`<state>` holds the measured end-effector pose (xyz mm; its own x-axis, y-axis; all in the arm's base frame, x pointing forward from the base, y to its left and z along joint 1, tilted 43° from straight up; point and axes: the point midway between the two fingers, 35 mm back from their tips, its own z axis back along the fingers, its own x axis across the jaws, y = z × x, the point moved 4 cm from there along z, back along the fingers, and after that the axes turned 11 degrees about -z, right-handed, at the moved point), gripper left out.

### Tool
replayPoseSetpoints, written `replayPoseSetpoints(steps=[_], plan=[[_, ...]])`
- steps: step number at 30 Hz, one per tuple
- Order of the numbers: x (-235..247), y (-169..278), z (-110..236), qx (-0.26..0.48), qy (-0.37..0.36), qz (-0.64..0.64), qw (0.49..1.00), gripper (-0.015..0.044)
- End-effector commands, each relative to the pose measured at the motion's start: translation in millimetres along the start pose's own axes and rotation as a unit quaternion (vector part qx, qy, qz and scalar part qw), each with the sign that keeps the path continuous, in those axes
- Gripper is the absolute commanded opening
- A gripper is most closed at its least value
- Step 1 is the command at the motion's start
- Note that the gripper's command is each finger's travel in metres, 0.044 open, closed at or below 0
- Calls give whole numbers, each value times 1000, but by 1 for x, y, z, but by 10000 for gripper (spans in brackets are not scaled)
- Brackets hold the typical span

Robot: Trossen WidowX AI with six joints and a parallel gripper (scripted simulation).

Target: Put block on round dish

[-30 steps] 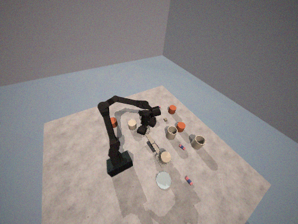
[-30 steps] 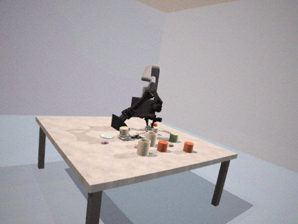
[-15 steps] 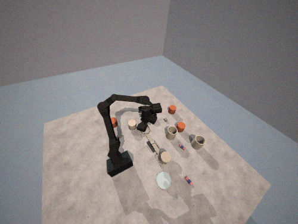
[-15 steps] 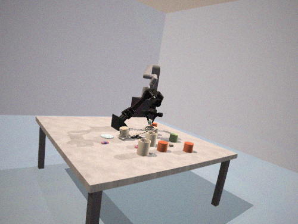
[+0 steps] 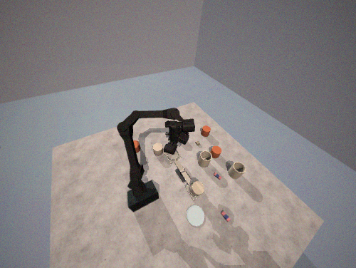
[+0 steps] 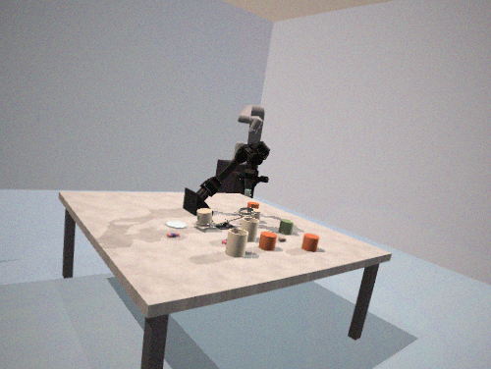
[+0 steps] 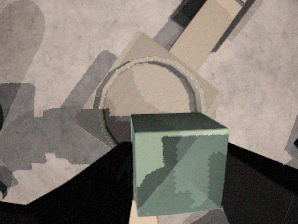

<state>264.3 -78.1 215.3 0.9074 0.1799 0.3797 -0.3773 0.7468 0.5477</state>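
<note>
My gripper [image 7: 172, 152] is shut on a pale green block [image 7: 180, 172] [image 6: 247, 192], held above the ringed far end of the balance [image 5: 185, 176]. That end's ring [image 7: 198, 102] [image 6: 246, 211] holds no cup. One beige cup [image 5: 197, 188] [image 6: 204, 217], closed top up, stands on the balance's near end. A matching beige cup [image 5: 158, 149] [image 6: 256, 214] stands on the table beside the far end. The round pale dish [image 5: 195, 215] [image 6: 176, 225] lies beyond the cup-bearing end, with nothing on it. The gripper's body hides the block in the top view.
Two open-topped beige cups [image 5: 204, 160] [image 5: 236, 171] stand right of the balance. Orange cylinders [image 5: 206, 131] [image 5: 216, 152] [image 5: 136, 146] and a green cylinder [image 6: 286, 227] stand about. Small red-and-blue pieces [image 5: 217, 175] [image 5: 226, 216] and a pebble [image 5: 197, 142] lie on the table.
</note>
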Motion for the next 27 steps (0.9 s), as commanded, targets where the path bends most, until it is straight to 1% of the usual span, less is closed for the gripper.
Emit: replayPoseSetpoints(steps=[1,13,20,27], plan=[[-5,-32,0,-9,3,-1,1000,0],[-51,-140,-17,-17,15,-3,1000,0],[-93,-193,-32,-15,20,-5,1000,0],[-143,-236,-52,-9,22,-4,1000,0]])
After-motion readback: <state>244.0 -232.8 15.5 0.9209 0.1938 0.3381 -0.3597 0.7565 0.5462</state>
